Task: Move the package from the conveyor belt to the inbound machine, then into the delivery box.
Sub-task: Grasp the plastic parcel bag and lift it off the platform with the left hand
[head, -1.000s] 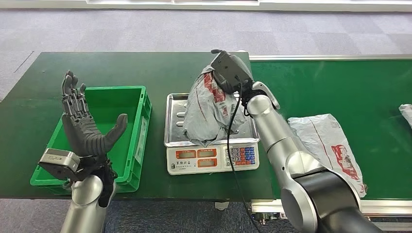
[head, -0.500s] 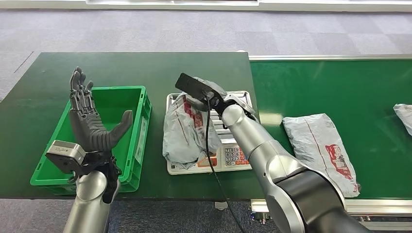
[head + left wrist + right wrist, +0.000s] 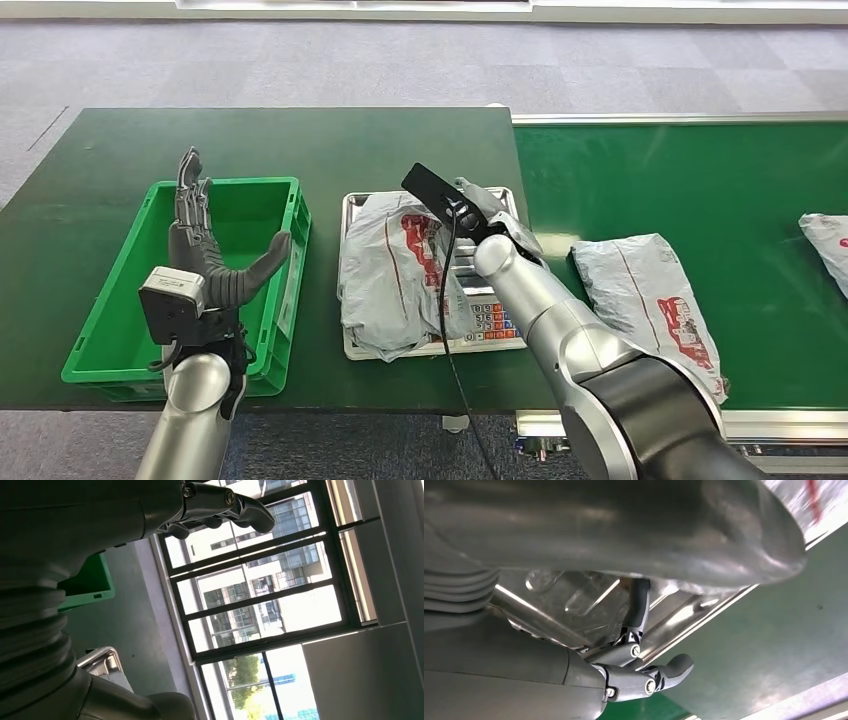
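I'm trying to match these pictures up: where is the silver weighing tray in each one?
Head view: the weighing tray sits mid-table, under a grey package.
Left wrist view: its shiny corner pokes out beside the arm.
Right wrist view: its bright rim runs against the green surface.
Shared landmark: the green crate, in the head and left wrist views.

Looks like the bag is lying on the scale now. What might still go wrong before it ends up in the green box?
The grey package droops over the front edge of the scale and covers part of its display, so it may slide off or weigh wrong. The right hand sits over the package's far corner; it has let go, but pulling away might drag it. The left hand hangs open over the green box, partly blocking the drop.
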Controlling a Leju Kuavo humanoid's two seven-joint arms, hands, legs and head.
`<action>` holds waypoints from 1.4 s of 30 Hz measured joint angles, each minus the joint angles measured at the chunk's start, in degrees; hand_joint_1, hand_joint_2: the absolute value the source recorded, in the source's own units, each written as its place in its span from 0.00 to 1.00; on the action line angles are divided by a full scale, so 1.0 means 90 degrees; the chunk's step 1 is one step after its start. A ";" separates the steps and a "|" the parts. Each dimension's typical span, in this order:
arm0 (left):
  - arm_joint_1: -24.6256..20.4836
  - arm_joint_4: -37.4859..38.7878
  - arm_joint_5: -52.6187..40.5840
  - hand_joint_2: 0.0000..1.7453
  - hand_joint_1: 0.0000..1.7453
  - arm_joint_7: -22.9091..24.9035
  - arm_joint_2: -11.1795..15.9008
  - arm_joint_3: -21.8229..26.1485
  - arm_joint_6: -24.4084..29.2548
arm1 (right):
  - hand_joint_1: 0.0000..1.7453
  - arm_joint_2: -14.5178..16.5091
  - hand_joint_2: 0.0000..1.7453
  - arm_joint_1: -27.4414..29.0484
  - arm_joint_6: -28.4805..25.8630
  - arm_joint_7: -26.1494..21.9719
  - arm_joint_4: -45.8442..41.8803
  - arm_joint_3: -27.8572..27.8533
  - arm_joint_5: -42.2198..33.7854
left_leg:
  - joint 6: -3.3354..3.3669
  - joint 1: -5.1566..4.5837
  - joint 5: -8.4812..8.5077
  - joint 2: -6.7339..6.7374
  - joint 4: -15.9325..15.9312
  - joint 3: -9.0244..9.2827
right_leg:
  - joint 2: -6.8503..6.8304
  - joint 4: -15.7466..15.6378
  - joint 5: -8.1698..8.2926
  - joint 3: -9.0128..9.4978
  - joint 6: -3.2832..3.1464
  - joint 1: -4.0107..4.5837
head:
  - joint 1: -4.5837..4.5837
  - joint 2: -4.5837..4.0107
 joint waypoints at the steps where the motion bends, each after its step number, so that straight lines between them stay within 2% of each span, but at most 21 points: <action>1: -0.0001 0.0021 -0.0050 1.00 0.00 0.0042 0.0001 -0.0008 -0.0007 | 0.00 -0.0022 0.00 0.0006 -0.0104 -0.0093 0.0001 -0.0035 -0.0032 | 0.0000 0.0000 0.0000 0.0000 0.0000 0.0000 | 0.0001 0.0000 0.0000 0.0000 0.0000 0.0000 | 0.0000 0.0000; 5: -0.0001 0.0096 -0.0305 1.00 0.00 0.0226 0.0002 -0.0080 -0.0065 | 0.00 -0.0107 0.00 0.0000 -0.0651 -0.0833 -0.0059 -0.0241 -0.0240 | 0.0000 0.0000 0.0000 -0.0001 0.0001 -0.0001 | 0.0001 0.0000 0.0000 0.0000 0.0000 0.0000 | 0.0000 0.0000; 11: -0.0002 0.0163 -0.0447 1.00 0.00 0.0274 0.0002 -0.0135 -0.0075 | 0.00 -0.0177 0.00 -0.0013 -0.0863 -0.1183 -0.0147 -0.0403 -0.0304 | 0.0000 0.0000 0.0000 0.0000 0.0000 0.0000 | 0.0002 0.0000 0.0000 -0.0001 0.0000 0.0001 | 0.0000 0.0000; 15: -0.0014 0.0221 -0.0785 1.00 0.00 0.0373 -0.0001 -0.0141 -0.0016 | 0.00 -0.0235 0.00 -0.0019 -0.1687 -0.1809 -0.0491 -0.0549 -0.0252 | 0.0000 0.0000 0.0000 0.0000 0.0001 0.0000 | 0.0001 0.0000 0.0000 0.0000 0.0000 0.0000 | 0.0000 0.0000; 17: -0.0066 0.0301 -0.1041 1.00 0.00 0.0497 -0.0001 -0.0142 0.0003 | 0.00 -0.0290 0.00 0.0021 -0.2054 -0.1959 -0.0936 -0.0654 -0.0178 | 0.0000 0.0000 0.0000 -0.0001 0.0002 0.0000 | -0.0002 0.0000 0.0000 -0.0001 0.0000 -0.0001 | 0.0000 0.0000; 20: -0.0286 0.0588 -0.1724 1.00 0.00 0.0905 -0.0002 -0.0201 -0.0146 | 0.00 -0.0404 0.00 0.0269 -0.2227 -0.2208 -0.2039 -0.0854 -0.0223 | 0.0000 0.0000 0.0000 -0.0004 0.0005 0.0000 | -0.0007 -0.0001 0.0000 0.0000 0.0000 -0.0002 | 0.0000 0.0000; 23: -0.0700 0.1125 -0.2552 1.00 0.00 0.1507 -0.0026 -0.0426 -0.0519 | 0.00 -0.0547 0.00 0.0726 -0.2592 -0.2911 -0.3222 -0.1065 -0.0622 | 0.0001 0.0000 0.0000 -0.0021 0.0008 -0.0001 | -0.0023 -0.0002 0.0000 0.0006 0.0000 -0.0002 | 0.0000 0.0000; 27: -0.1385 0.2251 -0.3361 1.00 0.00 0.1991 -0.0231 -0.0857 -0.1001 | 0.00 -0.0620 1.00 0.1860 -0.3949 -0.4739 -0.4783 -0.1284 -0.1463 | 0.0004 0.0000 -0.0002 -0.0032 0.0009 -0.0001 | -0.0031 -0.0005 -0.0001 0.0011 0.0001 -0.0005 | 0.0001 0.0000; 28: -0.1570 0.2591 -0.3484 1.00 0.00 0.2049 -0.0320 -0.0968 -0.1077 | 0.00 -0.0619 1.00 0.2225 -0.4219 -0.5160 -0.5194 -0.1308 -0.1637 | 0.0005 -0.0001 -0.0004 -0.0033 0.0009 -0.0003 | -0.0032 -0.0005 -0.0001 0.0011 0.0001 -0.0006 | 0.0001 0.0000; 30: -0.1913 0.3275 -0.3617 1.00 0.00 0.2118 -0.0523 -0.1179 -0.1143 | 0.00 -0.0608 1.00 0.2924 -0.4459 -0.5636 -0.5941 -0.1333 -0.1823 | 0.0008 -0.0002 -0.0007 -0.0029 0.0008 -0.0007 | -0.0030 -0.0005 -0.0001 0.0008 0.0001 -0.0008 | 0.0001 0.0000; 32: -0.2165 0.3810 -0.3660 1.00 0.00 0.2142 -0.0699 -0.1334 -0.1153 | 0.00 -0.0600 1.00 0.3453 -0.4493 -0.5751 -0.6487 -0.1347 -0.1878 | 0.0009 -0.0003 -0.0009 -0.0019 0.0007 -0.0009 | -0.0023 -0.0005 -0.0001 0.0003 0.0001 -0.0009 | 0.0001 0.0000; 35: -0.2403 0.4361 -0.3674 1.00 0.00 0.2141 -0.0859 -0.1450 -0.1195 | 0.00 -0.0597 1.00 0.3868 -0.4501 -0.5785 -0.6954 -0.1377 -0.1911 | 0.0009 -0.0004 -0.0008 -0.0011 0.0007 -0.0007 | -0.0015 -0.0005 -0.0001 -0.0002 0.0001 -0.0006 | 0.0001 0.0000; 36: -0.2475 0.4540 -0.3690 1.00 0.03 0.2161 -0.0912 -0.1487 -0.1256 | 0.00 -0.0597 1.00 0.3991 -0.4501 -0.5788 -0.7062 -0.1386 -0.1944 | 0.0009 -0.0004 -0.0008 -0.0013 0.0006 -0.0005 | -0.0017 -0.0005 -0.0001 0.0000 0.0001 -0.0004 | 0.0001 0.0000; 40: -0.2702 0.5227 -0.3681 1.00 1.00 0.2702 -0.1158 -0.1860 -0.1660 | 0.00 -0.0585 1.00 0.4655 -0.4501 -0.5788 -0.7473 -0.1390 -0.2166 | 0.0008 -0.0002 -0.0005 -0.0033 0.0004 -0.0006 | -0.0038 -0.0005 -0.0003 0.0009 0.0002 -0.0003 | 0.0001 0.0000; 42: -0.2785 0.5455 -0.3500 1.00 1.00 0.3161 -0.1234 -0.2284 -0.1779 | 0.00 -0.0565 1.00 0.4901 -0.4501 -0.5789 -0.7665 -0.1383 -0.2176 | 0.0008 -0.0002 -0.0005 -0.0031 0.0003 -0.0007 | -0.0037 -0.0005 -0.0002 0.0009 0.0002 -0.0005 | 0.0002 0.0000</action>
